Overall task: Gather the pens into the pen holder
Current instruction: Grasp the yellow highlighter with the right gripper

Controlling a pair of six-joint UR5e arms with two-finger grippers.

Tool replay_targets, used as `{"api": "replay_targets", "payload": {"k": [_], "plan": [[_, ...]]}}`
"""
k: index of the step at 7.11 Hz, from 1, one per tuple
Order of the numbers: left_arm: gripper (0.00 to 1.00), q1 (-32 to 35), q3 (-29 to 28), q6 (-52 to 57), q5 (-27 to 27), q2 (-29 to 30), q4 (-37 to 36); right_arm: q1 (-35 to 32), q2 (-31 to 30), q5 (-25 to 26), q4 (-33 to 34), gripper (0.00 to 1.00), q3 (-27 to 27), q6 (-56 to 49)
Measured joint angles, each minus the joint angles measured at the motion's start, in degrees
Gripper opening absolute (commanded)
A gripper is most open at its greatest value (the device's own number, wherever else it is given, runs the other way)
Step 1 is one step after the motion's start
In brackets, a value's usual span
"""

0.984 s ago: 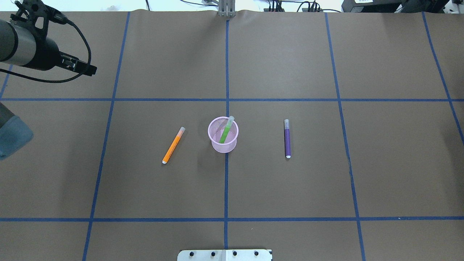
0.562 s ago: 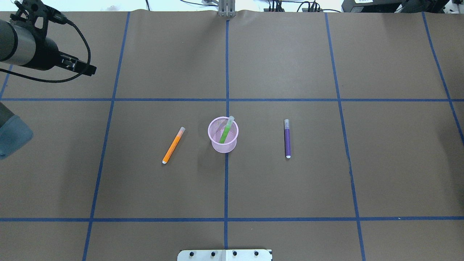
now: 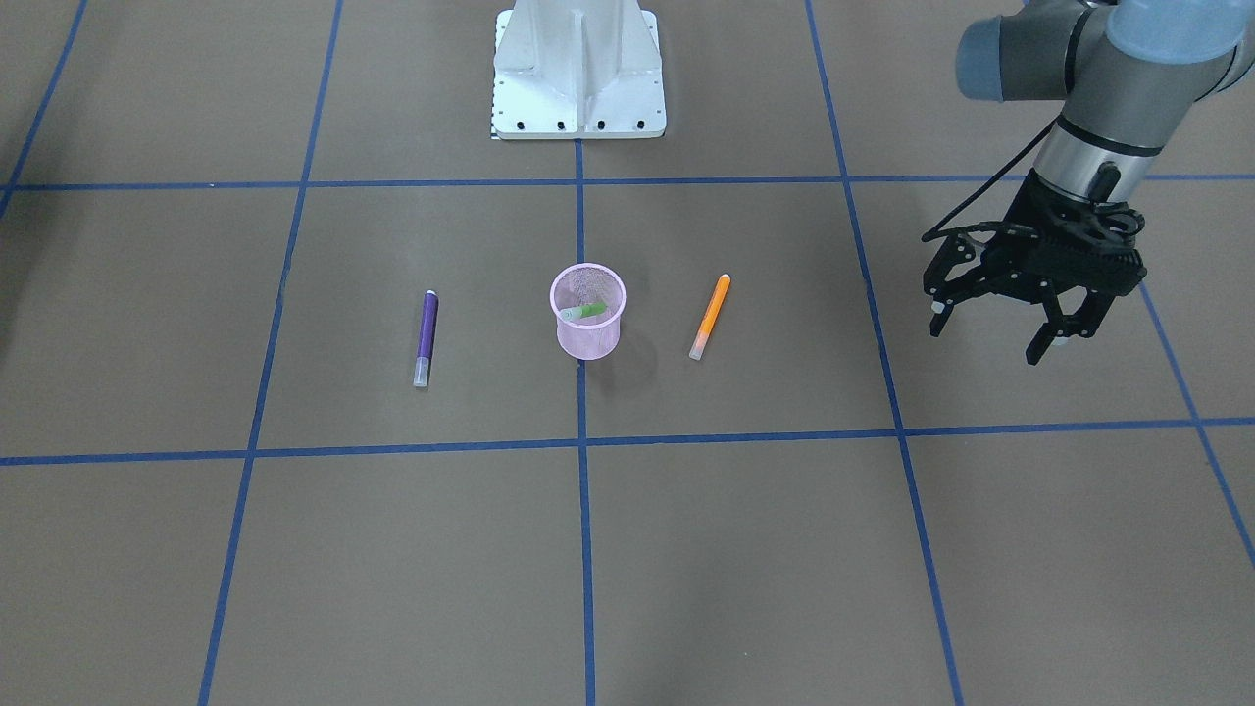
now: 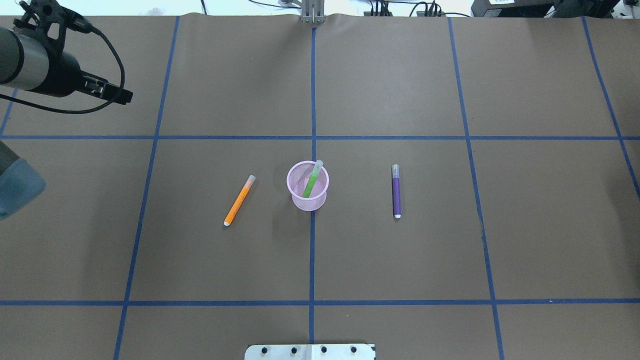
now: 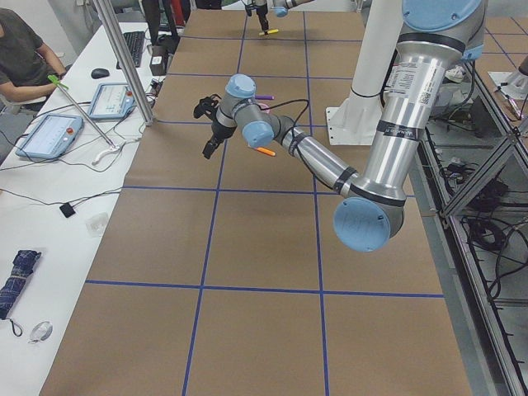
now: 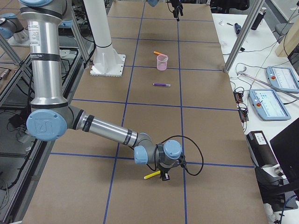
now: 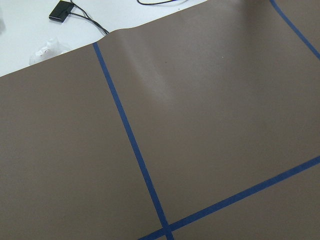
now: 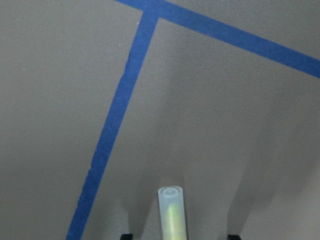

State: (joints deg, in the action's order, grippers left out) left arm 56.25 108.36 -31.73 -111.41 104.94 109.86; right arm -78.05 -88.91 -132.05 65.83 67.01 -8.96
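Observation:
The pink mesh pen holder [image 4: 309, 201] stands at the table's middle, also seen from the front [image 3: 586, 333]. The green pen [image 4: 311, 182] leans inside it. The orange pen [image 4: 239, 200] lies left of it and the purple pen [image 4: 396, 192] lies right of it, both flat on the table. My left gripper [image 3: 985, 343] is open and empty, held above the table far to the left. My right gripper [image 6: 163, 176] is low at the table's far right end. Its fingertips stand apart on either side of a yellow-green pen [image 8: 171, 215] that lies flat there.
Brown paper with blue tape lines covers the table [image 4: 400, 260]. The robot's white base [image 3: 578, 69] stands at the near edge. The yellow-green pen [image 6: 152, 175] lies outside the overhead view. Tablets and cables lie on side benches [image 6: 271, 100].
The left arm has shifted very slightly. The pens and the cup have not moved.

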Motion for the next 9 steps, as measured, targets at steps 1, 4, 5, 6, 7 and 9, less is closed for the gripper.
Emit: {"api": "replay_targets", "payload": {"k": [1, 4, 5, 6, 7, 9], "plan": [[0.99, 0.0, 0.0, 0.0, -0.02, 0.0, 0.0, 0.01, -0.07, -0.03, 0.02, 0.46, -0.02, 0.0], [0.99, 0.07, 0.01, 0.0, -0.03, 0.0, 0.0, 0.0, -0.12, -0.1, 0.08, 0.0, -0.11, 0.0], [0.99, 0.18, 0.01, 0.0, -0.05, 0.0, 0.0, 0.0, -0.11, -0.13, 0.07, 0.0, -0.28, 0.0], [0.99, 0.34, 0.01, 0.0, -0.11, 0.0, 0.0, 0.0, -0.08, -0.14, 0.12, 0.0, -0.36, 0.05], [0.99, 0.5, 0.04, 0.0, -0.17, 0.02, 0.0, 0.01, 0.11, -0.32, 0.09, 0.0, 0.34, 0.21], [0.99, 1.93, 0.14, 0.04, -2.71, 0.02, 0.06, -0.03, 0.44, -0.57, -0.4, 0.0, 7.05, 7.76]]}}
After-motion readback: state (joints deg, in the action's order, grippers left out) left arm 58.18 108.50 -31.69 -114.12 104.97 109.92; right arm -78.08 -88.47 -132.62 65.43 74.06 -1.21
